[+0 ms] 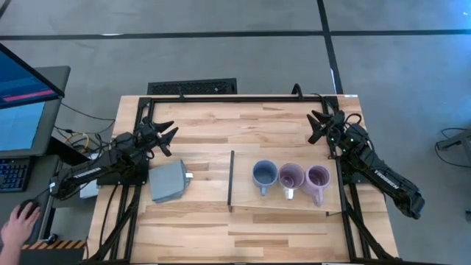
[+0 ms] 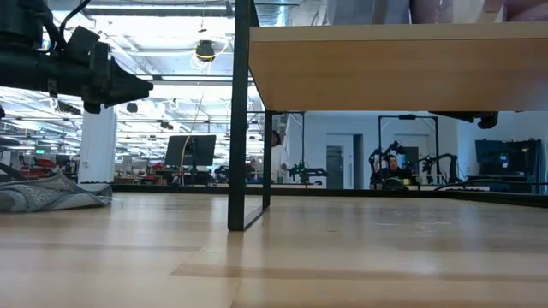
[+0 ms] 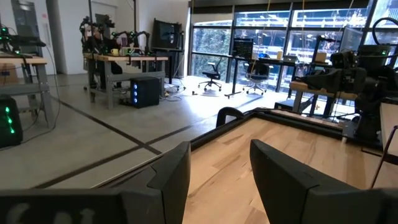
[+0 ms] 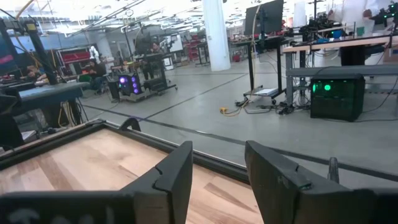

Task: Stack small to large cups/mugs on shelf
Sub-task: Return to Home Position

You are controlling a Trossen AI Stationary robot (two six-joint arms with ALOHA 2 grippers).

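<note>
From the high view, three mugs are seen standing upright in a row on the shelf (image 1: 287, 158). The blue-grey mug (image 1: 265, 174) is nearest the black strip (image 1: 231, 180). The middle lavender mug (image 1: 292, 177) comes next, and the outer lavender mug (image 1: 318, 178) is nearest the right arm. Each stands on the panel itself, mouth upward, with none set inside another, and only their own walls can be made out within them. A folded grey cloth (image 1: 168, 181) lies on the tabletop (image 1: 199, 235) beside the strip. The left gripper (image 1: 171, 141) is held above the table's left part and the right gripper (image 1: 315, 126) beyond the shelf's far right corner. Both are well apart from the mugs, with their fingers spread. A person's hand (image 1: 18, 220) is seen off the table.

In the low view, the shelf is shown edge-on, with only the mugs' bases above it.

In the left wrist view, the jaws are parted with only bare tabletop between them.

The same is seen in the right wrist view.
</note>
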